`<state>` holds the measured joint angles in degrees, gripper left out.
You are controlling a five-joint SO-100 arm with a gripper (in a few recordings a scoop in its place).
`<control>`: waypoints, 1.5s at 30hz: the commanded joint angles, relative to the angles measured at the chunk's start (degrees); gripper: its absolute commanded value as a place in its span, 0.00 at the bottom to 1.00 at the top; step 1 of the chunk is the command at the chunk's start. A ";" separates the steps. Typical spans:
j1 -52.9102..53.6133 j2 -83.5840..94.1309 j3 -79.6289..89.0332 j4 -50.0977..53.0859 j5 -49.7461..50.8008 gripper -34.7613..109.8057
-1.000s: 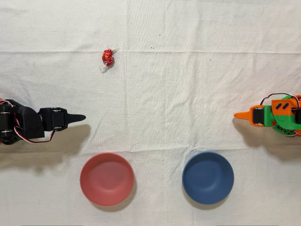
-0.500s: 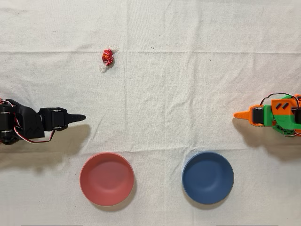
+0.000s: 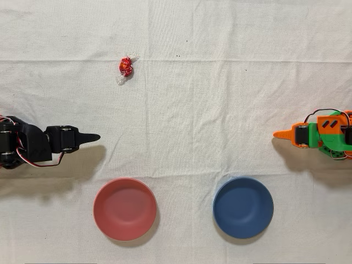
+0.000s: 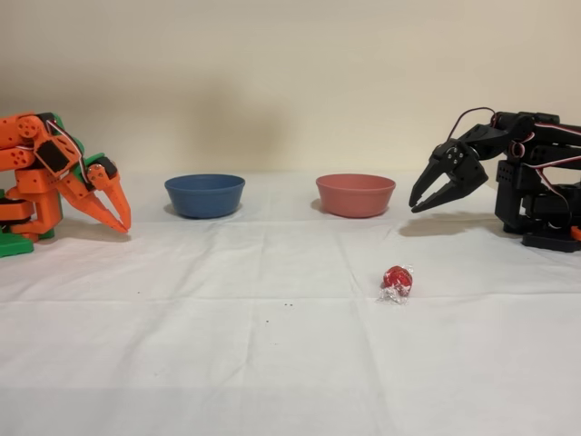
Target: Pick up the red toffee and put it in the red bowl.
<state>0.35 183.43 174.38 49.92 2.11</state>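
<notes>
Covering the whole table we see a white cloth (image 3: 220,110), creased in a grid, with wide bare stretches between everything on it. At the left edge of the overhead view our black arm (image 3: 27,146) sits folded back; the orange arm (image 3: 322,135) stands idle at the right edge.

In the overhead view the red bowl (image 3: 125,209) lies below and slightly ahead of our gripper (image 3: 91,137), near it, and the blue bowl (image 3: 243,207) lies farther ahead at the same depth. Both bowls sit close to the lower edge of that view, apart from each other.

In the fixed view our gripper (image 4: 419,204) hangs above the cloth, tips angled down, its two fingers slightly parted and holding nothing.

In the overhead view the red toffee (image 3: 126,66) lies above the gripper and a little ahead of its tip, well apart from it, with only bare cloth between. Its long axis, through the clear twisted ends, runs diagonally from upper right to lower left in that view. It rests alone on the cloth, touching nothing else.
</notes>
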 commanded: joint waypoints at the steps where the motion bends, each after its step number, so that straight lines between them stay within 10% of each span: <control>1: 0.44 0.88 1.14 0.62 0.53 0.25; 28: 0.35 0.88 1.14 0.44 0.18 0.25; 45: -3.08 -14.15 -25.05 5.36 -22.32 0.24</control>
<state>-0.62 173.06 158.64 53.88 -18.37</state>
